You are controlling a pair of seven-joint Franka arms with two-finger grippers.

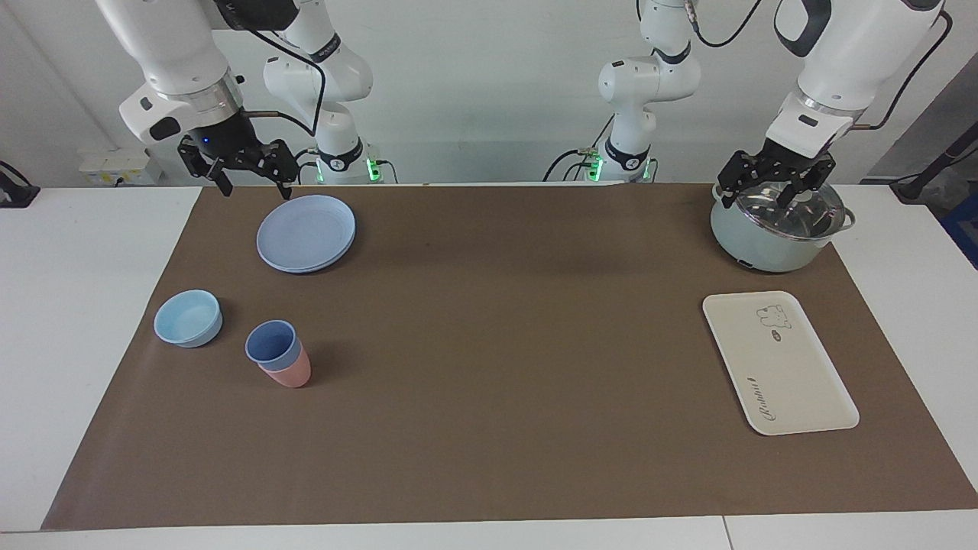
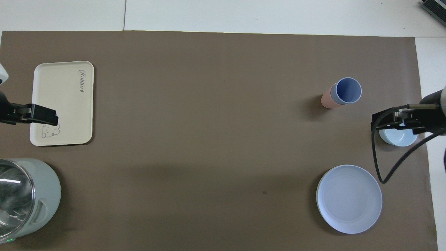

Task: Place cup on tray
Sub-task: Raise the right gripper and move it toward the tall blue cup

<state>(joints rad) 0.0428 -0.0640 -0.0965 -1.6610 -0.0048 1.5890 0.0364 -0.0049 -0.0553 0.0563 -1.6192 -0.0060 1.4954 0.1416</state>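
While idle, both grippers [image 1: 246,177] [image 1: 778,189] open, empty.

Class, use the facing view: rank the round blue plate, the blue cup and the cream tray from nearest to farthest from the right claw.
1. The round blue plate, just below the open right claw.
2. The blue cup, nested in the pink cup, farther from the robots.
3. The cream tray, at the left arm's end of the table.
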